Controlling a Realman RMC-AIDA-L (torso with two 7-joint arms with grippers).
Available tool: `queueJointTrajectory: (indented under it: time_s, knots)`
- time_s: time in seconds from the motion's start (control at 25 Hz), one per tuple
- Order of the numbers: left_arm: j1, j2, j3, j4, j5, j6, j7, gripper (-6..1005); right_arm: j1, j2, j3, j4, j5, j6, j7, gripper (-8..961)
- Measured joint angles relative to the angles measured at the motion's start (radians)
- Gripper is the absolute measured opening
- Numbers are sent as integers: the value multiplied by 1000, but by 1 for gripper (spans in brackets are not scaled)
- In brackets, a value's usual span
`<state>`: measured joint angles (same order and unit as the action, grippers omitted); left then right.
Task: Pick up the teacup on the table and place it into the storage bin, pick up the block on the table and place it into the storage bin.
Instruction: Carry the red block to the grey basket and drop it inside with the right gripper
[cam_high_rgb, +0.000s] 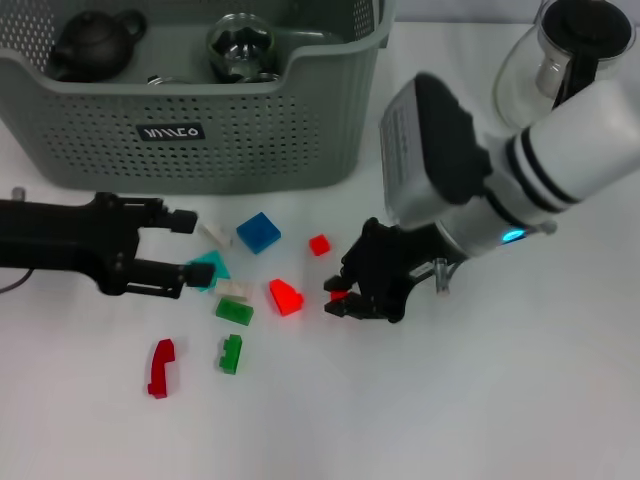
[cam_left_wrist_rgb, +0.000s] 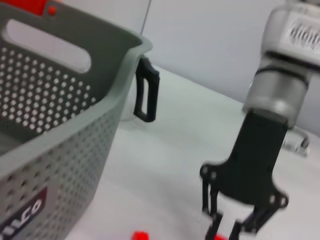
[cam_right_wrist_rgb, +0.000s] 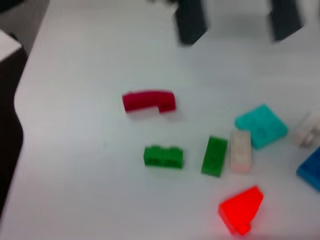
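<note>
The grey-green storage bin (cam_high_rgb: 200, 120) stands at the back left, and its perforated wall (cam_left_wrist_rgb: 55, 130) fills the left part of the left wrist view. A glass teacup (cam_high_rgb: 240, 45) lies inside it beside a dark teapot (cam_high_rgb: 95, 42). Loose blocks lie in front: blue (cam_high_rgb: 259, 232), small red (cam_high_rgb: 319, 244), red wedge (cam_high_rgb: 286, 296), teal (cam_high_rgb: 212, 268). My right gripper (cam_high_rgb: 338, 296) is low over the table right of the wedge, shut on a small red block. My left gripper (cam_high_rgb: 182, 255) reaches in from the left, open, its tips above the table near the teal block.
More blocks lie nearby: white (cam_high_rgb: 214, 235), cream (cam_high_rgb: 234, 289), two green (cam_high_rgb: 234, 311) (cam_high_rgb: 231, 353) and dark red (cam_high_rgb: 160, 367). The right wrist view shows the same scatter, with the red wedge (cam_right_wrist_rgb: 241, 210) nearest. A glass teapot (cam_high_rgb: 560, 60) stands at the back right.
</note>
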<state>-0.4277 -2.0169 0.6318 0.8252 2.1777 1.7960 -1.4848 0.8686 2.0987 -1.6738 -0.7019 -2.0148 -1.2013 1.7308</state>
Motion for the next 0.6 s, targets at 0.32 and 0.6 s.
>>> queueJointTrajectory:
  time_s: [0.32, 0.6]
  knots:
    - [56, 8, -34, 2, 2, -12, 14, 812, 34, -2, 213, -202, -45, -250, 177, 200]
    - [72, 7, -51, -3, 2, -17, 42, 811, 210, 5, 284, -277, -41, -233, 300, 203]
